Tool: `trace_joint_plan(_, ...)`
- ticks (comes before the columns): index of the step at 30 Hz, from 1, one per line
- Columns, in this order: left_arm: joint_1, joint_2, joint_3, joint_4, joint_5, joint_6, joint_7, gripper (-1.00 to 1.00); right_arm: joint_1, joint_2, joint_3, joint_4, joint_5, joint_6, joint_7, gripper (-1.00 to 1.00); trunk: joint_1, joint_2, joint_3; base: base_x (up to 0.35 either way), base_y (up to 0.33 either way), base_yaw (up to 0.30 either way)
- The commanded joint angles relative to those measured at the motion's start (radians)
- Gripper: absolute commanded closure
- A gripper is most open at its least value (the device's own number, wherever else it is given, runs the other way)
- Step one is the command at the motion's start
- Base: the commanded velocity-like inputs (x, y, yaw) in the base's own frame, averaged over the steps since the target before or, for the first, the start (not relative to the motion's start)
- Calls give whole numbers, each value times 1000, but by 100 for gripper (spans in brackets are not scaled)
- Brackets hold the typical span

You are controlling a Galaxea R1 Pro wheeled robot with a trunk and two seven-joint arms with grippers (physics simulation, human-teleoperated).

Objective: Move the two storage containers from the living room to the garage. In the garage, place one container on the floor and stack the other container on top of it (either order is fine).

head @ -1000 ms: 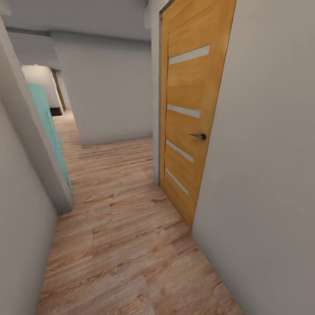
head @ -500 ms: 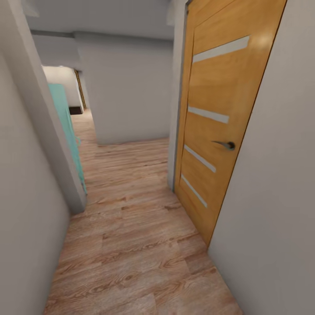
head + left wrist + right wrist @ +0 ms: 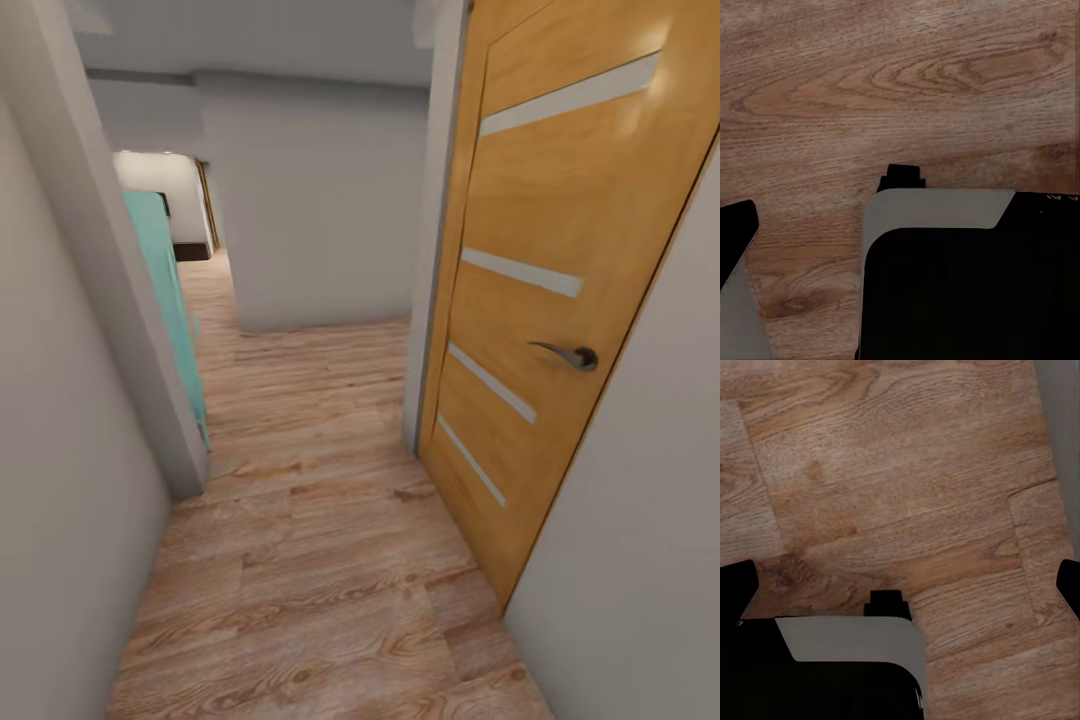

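The two storage containers are out of view. I am in a narrow hallway with a light wood-plank floor (image 3: 320, 560). In the right wrist view my right gripper (image 3: 904, 585) hangs over the planks, its dark fingertips (image 3: 736, 585) far apart at the picture's edges, open and holding nothing. In the left wrist view my left gripper (image 3: 900, 225) also points down at the floor. One dark fingertip (image 3: 736, 229) sits at the far edge, so it looks open, with nothing held.
A closed orange wooden door (image 3: 560, 200) with a metal handle (image 3: 572, 354) stands close on the right. A grey wall (image 3: 60, 450) runs along the left, with a teal panel (image 3: 165, 270) behind its corner. The hallway runs ahead to a white wall (image 3: 320, 200). My grey-black gripper bodies show in the wrist views.
The camera has moved forward along the hallway. The orange door now looks larger and sits further right; the teal panel and left wall corner are nearer.
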Motion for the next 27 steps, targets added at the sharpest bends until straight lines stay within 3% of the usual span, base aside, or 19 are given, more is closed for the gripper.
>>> trace_joint_plan(1, -2, 0, -6, 4, 10, -6, 1, -100, -1, 0, 6, 3, -6, -6, -1, -100, 1, -1, -1, 341, 0, 1)
trace_joint_plan(14, -2, -1, -6, 4, 10, -6, 0, -100, -1, 0, 6, 3, -6, -6, -2, -100, 1, -1, -1, 341, 0, 9)
trace_joint_plan(27, -2, -1, -6, 3, 10, -6, 1, -100, -1, 1, 6, 3, -6, -6, -2, -100, 1, -1, -1, 341, 0, 265)
